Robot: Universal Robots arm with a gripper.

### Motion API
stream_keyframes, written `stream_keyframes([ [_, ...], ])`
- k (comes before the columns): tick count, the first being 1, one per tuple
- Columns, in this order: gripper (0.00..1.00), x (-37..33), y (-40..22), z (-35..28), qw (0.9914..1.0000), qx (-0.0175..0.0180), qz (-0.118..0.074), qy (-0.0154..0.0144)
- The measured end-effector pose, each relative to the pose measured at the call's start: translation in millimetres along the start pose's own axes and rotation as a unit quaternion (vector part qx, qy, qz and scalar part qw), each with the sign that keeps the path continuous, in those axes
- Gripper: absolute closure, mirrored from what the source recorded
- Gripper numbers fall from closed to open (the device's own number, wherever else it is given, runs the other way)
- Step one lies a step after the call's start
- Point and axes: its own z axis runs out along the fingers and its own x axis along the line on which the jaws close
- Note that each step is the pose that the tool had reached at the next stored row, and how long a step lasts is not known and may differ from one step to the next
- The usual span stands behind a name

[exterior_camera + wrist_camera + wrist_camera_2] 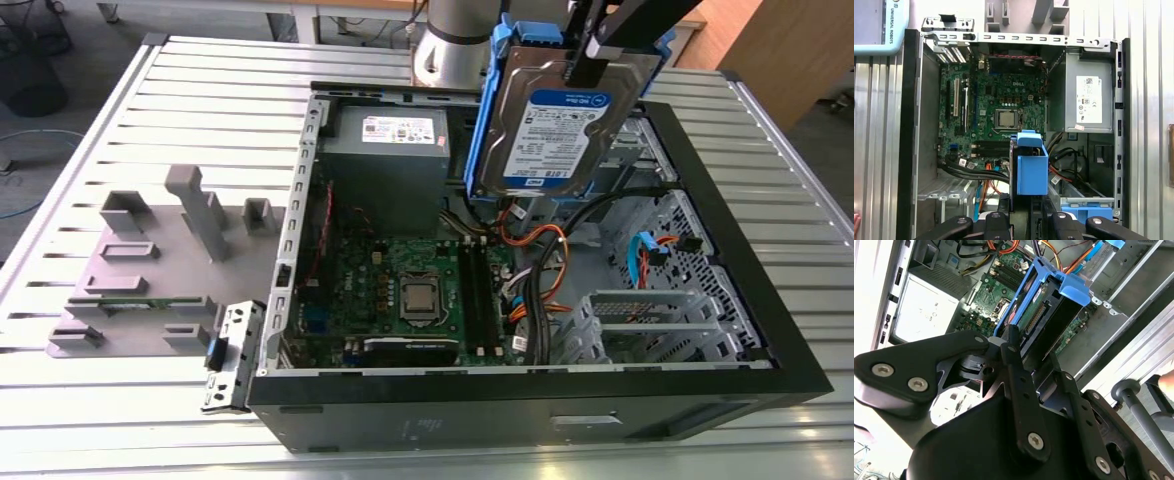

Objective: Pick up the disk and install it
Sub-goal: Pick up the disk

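While the hand [594, 62] clasps it, the disk [550, 125] hangs over the case [507, 405].

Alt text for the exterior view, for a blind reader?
The pincer holds the disk above an open computer case lying on a slatted metal table. Inside, the motherboard and grey power supply are exposed; grey fixture blocks stand beside it.

Counting what is lying out: mostly ones, and three of one kind.
One desk [160, 430] is carrying one open computer case [534, 412]; inside it one motherboard [400, 265] is lying with one processor [418, 297] sitting on it; one grey power-supply box [387, 150] is sitting in the case too; one disk [554, 125] is hanging clamped in one hand [1033, 351]; three taller grey blocks [194, 205] are standing on the desk beside the case.
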Motion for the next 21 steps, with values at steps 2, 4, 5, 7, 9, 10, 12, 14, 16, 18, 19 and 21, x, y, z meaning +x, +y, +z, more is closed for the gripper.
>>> stream_keyframes([
  [2, 0.65, 0.2, 0.0, 0.0, 1.0, 0.0, 0.0, 0.0],
  [4, 0.65, 1.0, 0.0, -0.1, 1.0, 0.0, 0.0, 0.0],
  [5, 0.65, 1.5, 0.0, -0.1, 1.0, 0.0, 0.0, 0.0],
  [7, 0.65, 2.8, 0.0, -0.1, 1.0, 0.0, 0.0, 0.0],
  [9, 0.65, 4.3, 0.0, -0.2, 1.0, 0.0, 0.0, 0.0],
  [10, 0.65, 5.2, 0.0, -0.2, 1.0, 0.0, 0.0, 0.0],
  [12, 0.65, 5.8, 0.1, -0.2, 1.0, 0.0, 0.0, 0.0],
  [14, 0.65, 5.9, 0.0, -0.2, 1.0, 0.0, 0.0, 0.0],
  [16, 0.65, 6.1, 0.0, -0.3, 1.0, 0.0, 0.0, 0.0],
  [18, 0.65, 6.4, 0.0, -0.3, 1.0, 0.0, 0.0, 0.0],
  [19, 0.65, 6.8, 0.0, -0.3, 1.0, 0.0, 0.0, 0.0],
  [21, 0.65, 7.9, 0.0, -0.4, 1.0, 0.0, 0.0, 0.0],
])
